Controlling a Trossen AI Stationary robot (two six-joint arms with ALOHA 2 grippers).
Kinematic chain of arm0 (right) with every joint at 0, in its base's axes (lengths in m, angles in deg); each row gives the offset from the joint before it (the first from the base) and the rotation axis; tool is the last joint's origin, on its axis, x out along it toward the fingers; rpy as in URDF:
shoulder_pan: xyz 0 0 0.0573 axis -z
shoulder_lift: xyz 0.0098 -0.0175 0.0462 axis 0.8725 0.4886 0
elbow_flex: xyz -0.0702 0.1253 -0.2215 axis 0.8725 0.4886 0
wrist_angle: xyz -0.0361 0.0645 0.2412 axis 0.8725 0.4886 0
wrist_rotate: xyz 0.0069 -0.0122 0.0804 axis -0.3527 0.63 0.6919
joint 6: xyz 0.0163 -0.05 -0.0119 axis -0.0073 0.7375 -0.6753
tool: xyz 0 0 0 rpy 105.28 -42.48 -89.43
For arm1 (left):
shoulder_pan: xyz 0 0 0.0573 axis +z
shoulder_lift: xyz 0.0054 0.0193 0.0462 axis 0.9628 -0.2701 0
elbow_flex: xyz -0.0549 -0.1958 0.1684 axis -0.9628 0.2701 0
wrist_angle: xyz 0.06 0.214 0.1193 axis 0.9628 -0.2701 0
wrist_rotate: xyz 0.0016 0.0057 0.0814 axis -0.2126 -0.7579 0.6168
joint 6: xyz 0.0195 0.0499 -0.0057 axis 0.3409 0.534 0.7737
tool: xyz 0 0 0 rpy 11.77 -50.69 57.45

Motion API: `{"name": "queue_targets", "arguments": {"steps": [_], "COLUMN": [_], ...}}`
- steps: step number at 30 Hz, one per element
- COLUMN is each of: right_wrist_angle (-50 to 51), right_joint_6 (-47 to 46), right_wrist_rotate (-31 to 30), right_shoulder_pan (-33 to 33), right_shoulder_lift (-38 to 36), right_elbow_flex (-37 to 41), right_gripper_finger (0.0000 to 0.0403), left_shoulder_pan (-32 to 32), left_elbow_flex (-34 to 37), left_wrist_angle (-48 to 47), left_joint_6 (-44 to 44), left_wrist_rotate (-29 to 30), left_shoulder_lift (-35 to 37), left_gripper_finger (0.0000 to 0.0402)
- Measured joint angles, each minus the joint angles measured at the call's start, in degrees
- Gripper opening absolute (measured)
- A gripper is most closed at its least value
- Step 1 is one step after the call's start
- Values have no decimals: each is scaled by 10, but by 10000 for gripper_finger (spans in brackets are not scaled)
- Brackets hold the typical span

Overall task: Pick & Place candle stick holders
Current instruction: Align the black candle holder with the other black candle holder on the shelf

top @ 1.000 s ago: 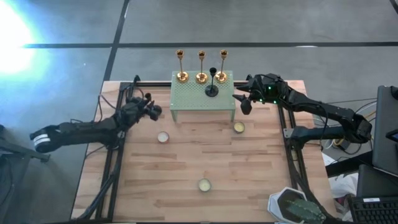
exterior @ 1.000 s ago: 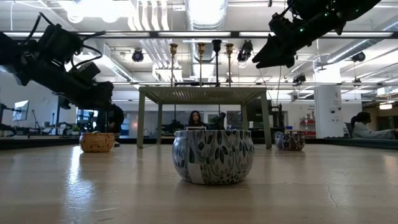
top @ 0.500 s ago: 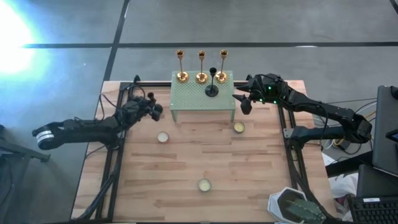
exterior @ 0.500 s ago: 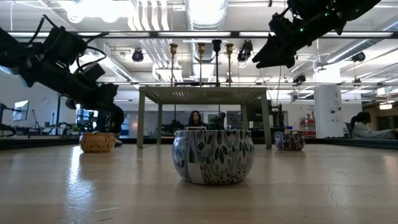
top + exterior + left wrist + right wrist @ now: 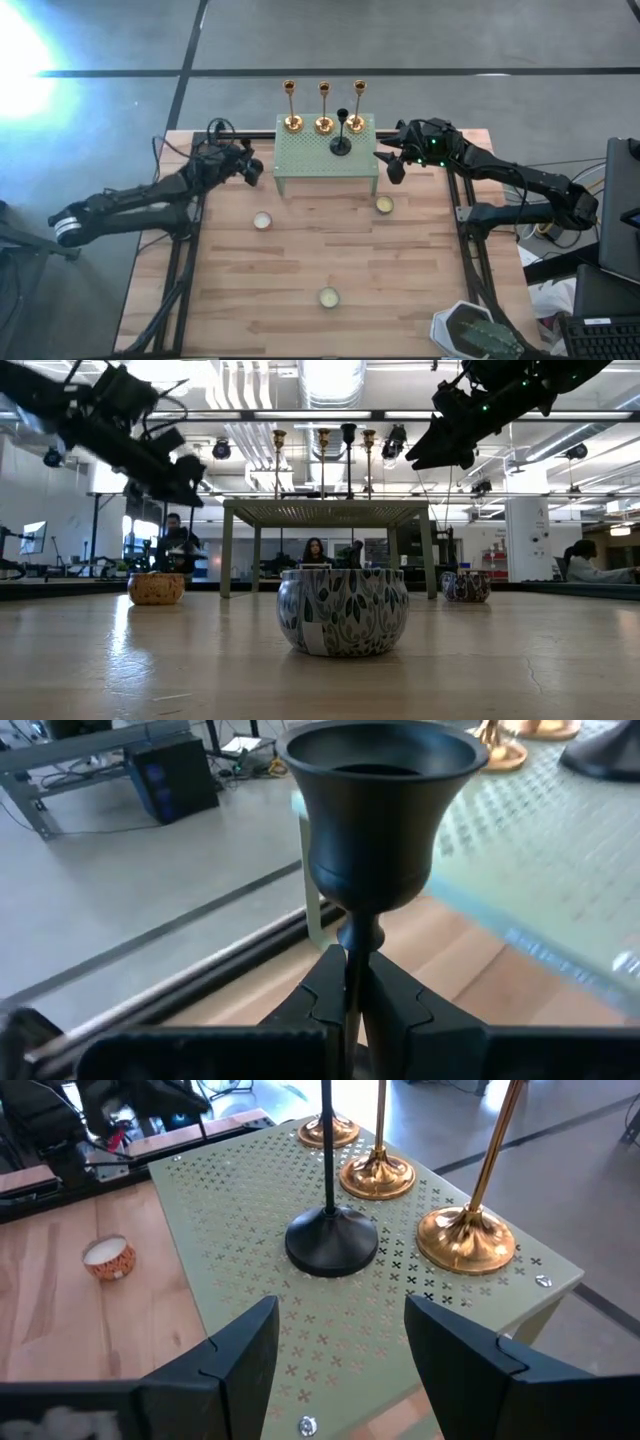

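Three gold candle stick holders and one black holder stand on their round bases on the green perforated stand. My left gripper is just left of the stand and is shut on the second black holder, whose cup rises past the fingers. My right gripper hangs open and empty at the stand's right end; in its wrist view its fingers stand wide apart before the black holder's base. My left gripper pinches the black holder's thin stem just below the cup, between its two fingers. The fingers come from the table's left and lie across the stem. The holder stands about upright, lifted clear of the table. Its base is hidden below the fingers.
Three small candle tins lie on the wooden table; the nearest fills the low view's middle. A patterned dish sits at the front right corner. People show in the room beyond the table.
My left gripper, newly shut on the black holder, has risen well above the table and gone a little toward the far edge and the green stand. My right arm has kept still.
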Motion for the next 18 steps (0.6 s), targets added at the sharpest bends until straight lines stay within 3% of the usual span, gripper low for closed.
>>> {"name": "queue_targets", "arguments": {"steps": [8, 13, 18], "right_wrist_angle": [1, 1, 1], "right_joint_6": [0, 0, 0], "right_wrist_rotate": [0, 0, 0], "right_shoulder_pan": [0, 0, 0], "right_shoulder_lift": [0, 0, 0], "right_elbow_flex": [0, 0, 0], "right_gripper_finger": [210, 210, 210], "left_shoulder_pan": [-1, -1, -1], "left_elbow_flex": [-150, -214, -254], "left_wrist_angle": [-134, -148, -150], "left_joint_6": [53, 66, 57], "left_wrist_rotate": [-18, -94, -207], "left_shoulder_lift": [17, 7, -34], "left_gripper_finger": [18, 18, 18]}}
